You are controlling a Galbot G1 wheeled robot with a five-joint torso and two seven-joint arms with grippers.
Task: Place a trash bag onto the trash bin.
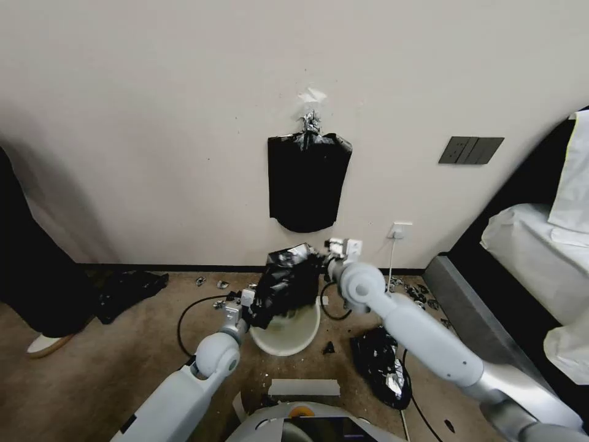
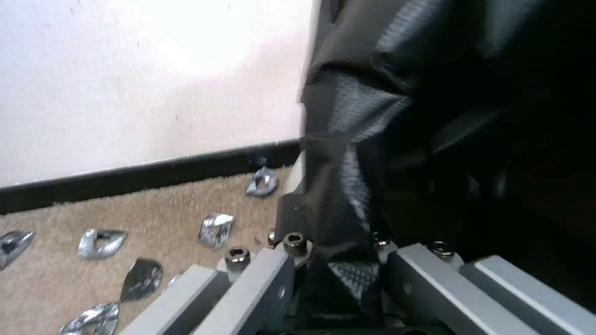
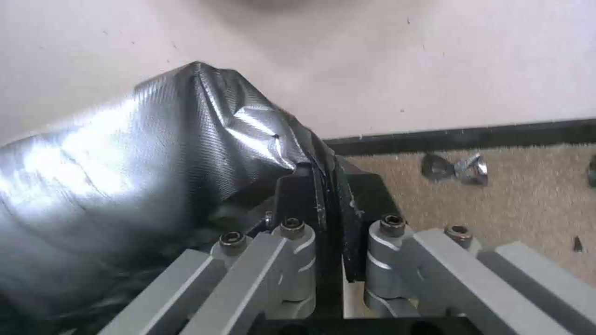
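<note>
The glossy black trash bag (image 1: 287, 279) is stretched between both grippers just above the cream-white trash bin (image 1: 288, 334), which stands on the carpet near the wall. My left gripper (image 1: 246, 307) is shut on the bag's left edge; the film (image 2: 338, 223) runs down between its fingers. My right gripper (image 1: 325, 261) is shut on the bag's right edge, with the shiny film (image 3: 186, 153) pinched between its black pads (image 3: 298, 195). The bag covers the far part of the bin's mouth; the near rim shows.
A flat black bundle (image 1: 308, 178) hangs on the wall from a silvery clip. Lumpy black plastic heaps lie on the carpet at right (image 1: 381, 365) and left (image 1: 126, 288). Silvery scraps (image 2: 217, 228) and a black cable (image 1: 190, 307) litter the floor. A bed (image 1: 540, 264) stands at right.
</note>
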